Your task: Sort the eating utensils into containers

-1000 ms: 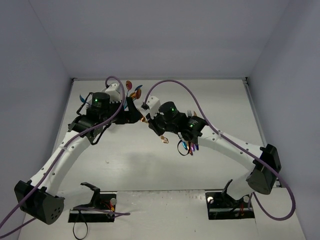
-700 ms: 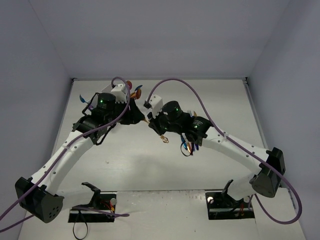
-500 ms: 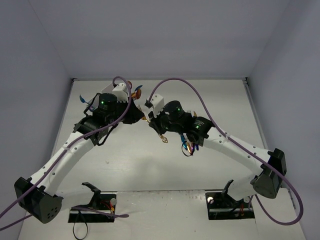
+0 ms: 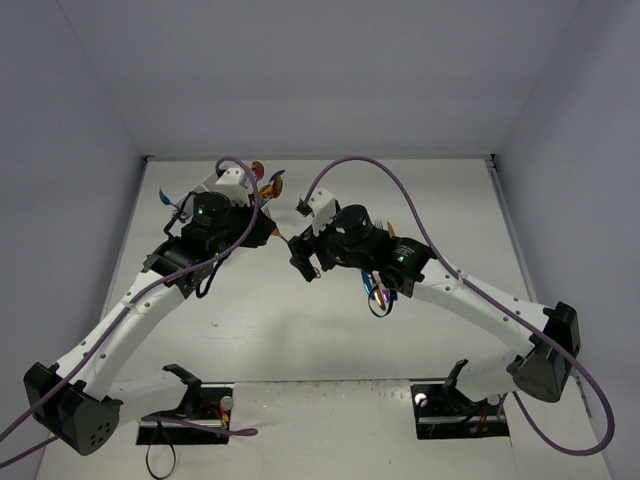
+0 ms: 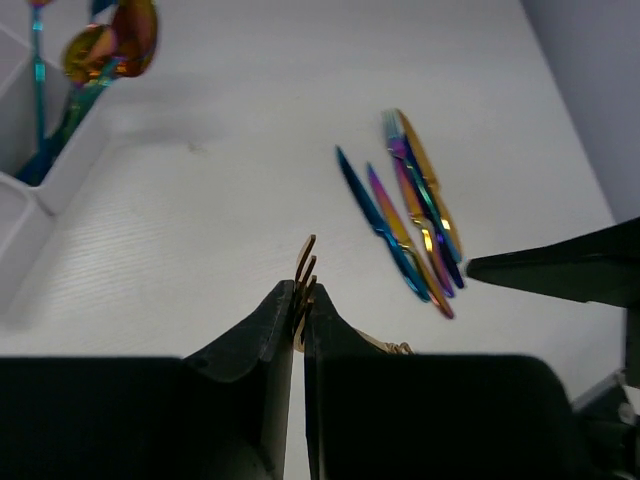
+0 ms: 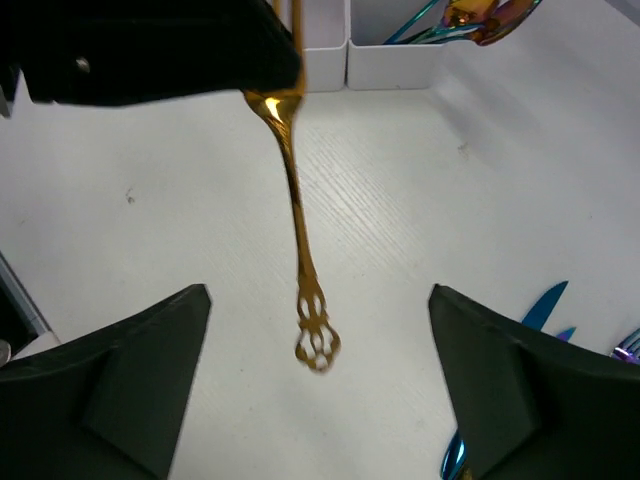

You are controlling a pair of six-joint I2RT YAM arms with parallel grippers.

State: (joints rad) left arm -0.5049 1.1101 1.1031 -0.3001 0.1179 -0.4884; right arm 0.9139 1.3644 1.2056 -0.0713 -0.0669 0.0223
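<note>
My left gripper [image 5: 299, 290] is shut on the tines of a gold fork [image 5: 305, 265]. In the right wrist view the fork's ornate handle [image 6: 300, 250] hangs free from that black gripper. My right gripper [image 6: 318, 295] stands open around the handle's end without touching it. From above, the left gripper [image 4: 275, 232] and right gripper [image 4: 305, 260] are close together, with the fork [image 4: 287, 238] between them. Several iridescent utensils [image 5: 410, 210] lie on the table. The white container [image 6: 390, 60] holds spoons [image 6: 480, 15]; the left arm hides most of it in the top view.
The loose utensils [image 4: 378, 290] lie just under the right arm's wrist. Container walls [image 5: 30, 200] stand at the left of the left wrist view, with spoons [image 5: 110, 40] sticking out. A purple cable [image 4: 360, 165] arcs over the right arm.
The left gripper closed on the gold fork's tines. The right gripper, which held the handle, opened and let it go. Both arms shifted slightly.
</note>
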